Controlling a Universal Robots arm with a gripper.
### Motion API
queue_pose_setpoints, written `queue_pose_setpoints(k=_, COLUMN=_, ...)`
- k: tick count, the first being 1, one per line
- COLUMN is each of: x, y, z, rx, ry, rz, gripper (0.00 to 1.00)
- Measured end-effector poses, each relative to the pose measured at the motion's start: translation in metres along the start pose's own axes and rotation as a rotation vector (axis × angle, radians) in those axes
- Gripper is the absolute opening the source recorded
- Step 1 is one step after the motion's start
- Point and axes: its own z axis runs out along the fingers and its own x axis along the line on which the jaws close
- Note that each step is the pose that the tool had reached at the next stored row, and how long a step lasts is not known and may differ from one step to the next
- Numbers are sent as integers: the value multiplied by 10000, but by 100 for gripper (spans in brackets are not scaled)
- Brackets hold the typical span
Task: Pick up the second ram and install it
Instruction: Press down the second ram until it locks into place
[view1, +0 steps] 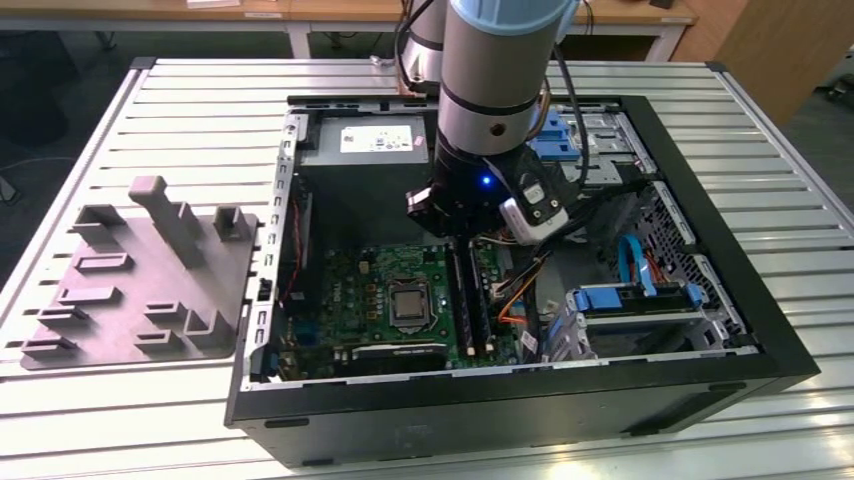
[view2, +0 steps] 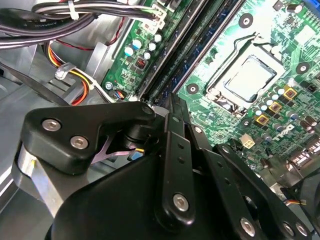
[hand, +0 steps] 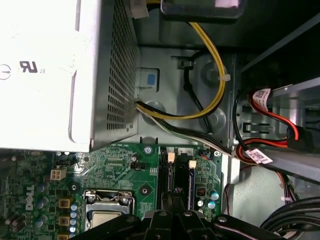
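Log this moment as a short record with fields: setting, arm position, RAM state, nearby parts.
setting: open computer case lying on a slatted metal table
arm position: gripper lowered inside the case, over the RAM slots of the green motherboard
RAM state: a dark stick stands in the slots directly below the gripper; whether it is fully seated cannot be told
nearby parts: CPU socket beside the slots; grey power supply at the far end of the case; grey fixture tray on the table at the exterior view's left

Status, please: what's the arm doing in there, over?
Gripper down inside computer case, right at memory slots. Second ram: cannot pick it out there. Cables alongside, not across slots.
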Motion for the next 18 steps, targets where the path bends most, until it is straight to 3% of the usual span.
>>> queue_pose_setpoints(k=5, x=-1, y=50, z=18, rx=-1, ry=-1, rz=0, gripper=10)
queue_pose_setpoints(k=9, x=-2, y=77, z=75, rx=-2, ry=-1, rz=0, gripper=10)
queue_pose_setpoints(k=18, x=-1, y=77, z=127, rx=-10, ry=-1, rz=0, gripper=10)
